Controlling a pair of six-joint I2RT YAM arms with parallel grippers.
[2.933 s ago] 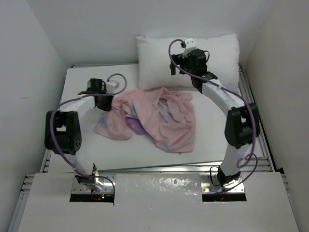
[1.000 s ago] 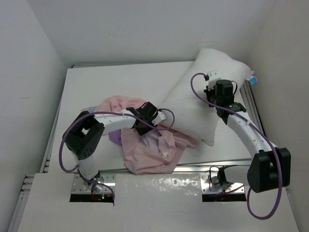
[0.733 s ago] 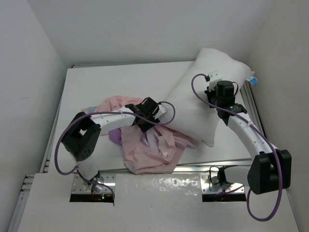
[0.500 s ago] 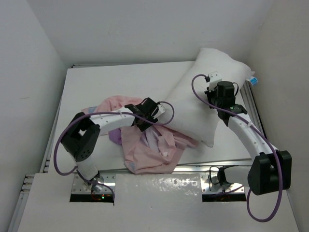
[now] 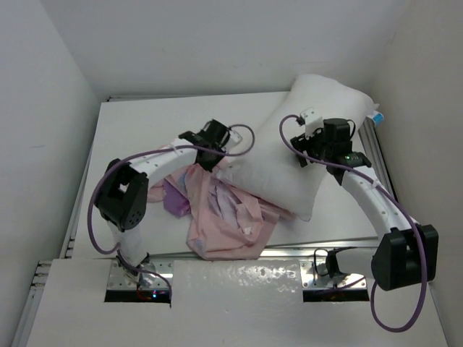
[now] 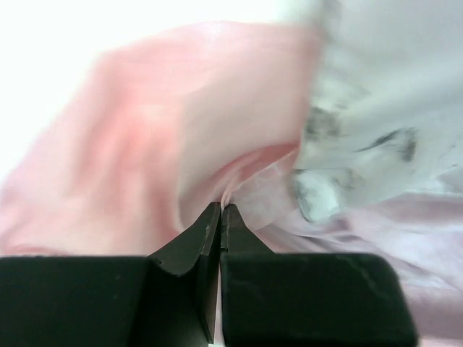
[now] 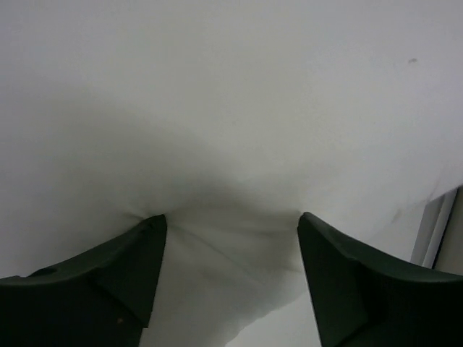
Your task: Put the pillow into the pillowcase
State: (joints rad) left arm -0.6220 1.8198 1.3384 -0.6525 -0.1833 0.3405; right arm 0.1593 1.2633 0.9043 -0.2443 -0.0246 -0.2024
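The white pillow (image 5: 278,163) lies slanted at the right of the table, its blue tag (image 5: 377,118) at the far right corner. Its near left corner rests over the crumpled pink pillowcase (image 5: 228,220). My left gripper (image 5: 209,160) is at the pillowcase's far edge beside that pillow corner. In the left wrist view it (image 6: 221,210) is shut on a thin fold of the pink pillowcase (image 6: 145,144). My right gripper (image 5: 301,142) sits on the pillow's upper side. In the right wrist view it (image 7: 230,220) is open, with the pillow (image 7: 231,108) bulging between its spread fingers.
The white table (image 5: 145,123) is closed in by white walls on the left, back and right. A metal rail (image 5: 369,155) runs along the right edge, close to the pillow. Purple cables loop off both wrists.
The left gripper closed on the pillowcase's edge and pulled it toward the back, up against the pillow's corner. The right gripper, shut on the pillow before, has opened.
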